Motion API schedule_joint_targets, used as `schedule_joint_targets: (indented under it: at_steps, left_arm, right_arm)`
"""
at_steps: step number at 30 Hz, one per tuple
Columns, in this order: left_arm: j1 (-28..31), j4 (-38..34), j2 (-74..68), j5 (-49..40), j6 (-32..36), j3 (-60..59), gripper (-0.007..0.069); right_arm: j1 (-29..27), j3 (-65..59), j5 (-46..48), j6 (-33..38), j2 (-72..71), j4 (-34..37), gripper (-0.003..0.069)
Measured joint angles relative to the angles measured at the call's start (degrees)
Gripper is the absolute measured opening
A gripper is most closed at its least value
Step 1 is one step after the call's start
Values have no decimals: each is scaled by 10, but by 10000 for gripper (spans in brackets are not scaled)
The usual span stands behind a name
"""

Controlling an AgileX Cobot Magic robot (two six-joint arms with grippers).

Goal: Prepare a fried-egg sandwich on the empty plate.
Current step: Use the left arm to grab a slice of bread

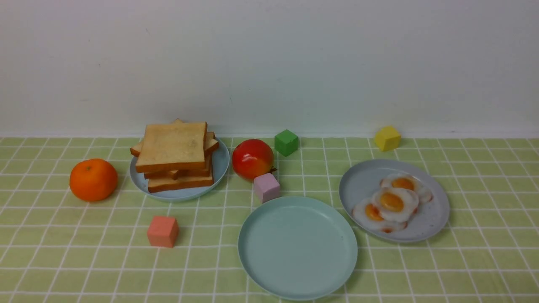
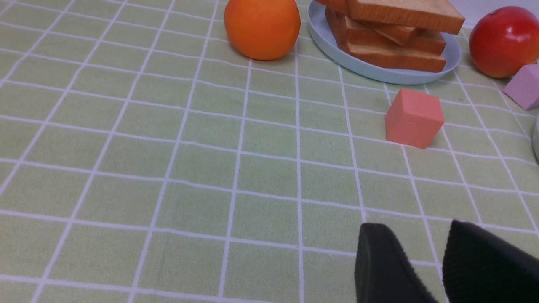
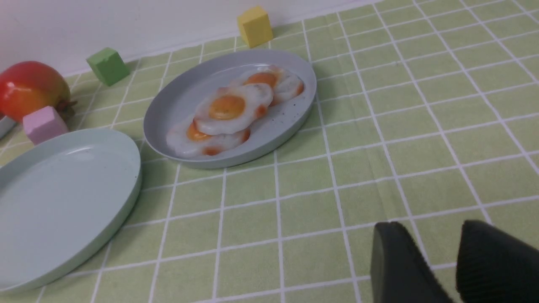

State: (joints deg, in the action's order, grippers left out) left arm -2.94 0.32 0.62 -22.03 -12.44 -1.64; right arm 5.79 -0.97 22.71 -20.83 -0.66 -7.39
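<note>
Your empty plate (image 1: 297, 248), the pale mint one, sits at the near middle of the green checked cloth (image 1: 84, 261) with nothing on it, so no sandwich is built yet. Read the front view as a clock centred on that plate. At ten o'clock is the toast stack (image 1: 174, 155), piled unevenly on a sky-blue plate (image 1: 221, 165). At two o'clock three fried eggs (image 1: 391, 202) overlap on a grey speckled plate (image 1: 362, 181), whose rim lies just beside the mint rim. A lilac cube (image 1: 266, 187) sits just off the mint rim at eleven. The red fruit (image 1: 252, 159) lies behind the cube.

Neither arm reaches into the front view. On the right wrist camera your right pincer (image 3: 433, 235) shows two black ribbed fingers set slightly apart. Bare cloth shows between them and they grip nothing. The mint plate lies well apart from them, ahead and off toward the robot's left, and the egg plate is ahead too.

Your left pincer (image 2: 419, 235) looks the same, parted a little and holding nothing. Only a sliver of the mint rim shows at that frame's edge, well clear of the fingers. The coral cube (image 2: 414, 118), orange (image 2: 262, 27) and toast stack lie ahead.
</note>
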Motion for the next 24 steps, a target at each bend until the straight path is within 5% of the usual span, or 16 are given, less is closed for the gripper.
schedule_joint_targets:
  at_steps: [24]
  left_arm:
    - [0, 0, 0, 25, 0, 0, 238]
  right_arm:
    - [0, -6, -53, 0, 0, 0, 239]
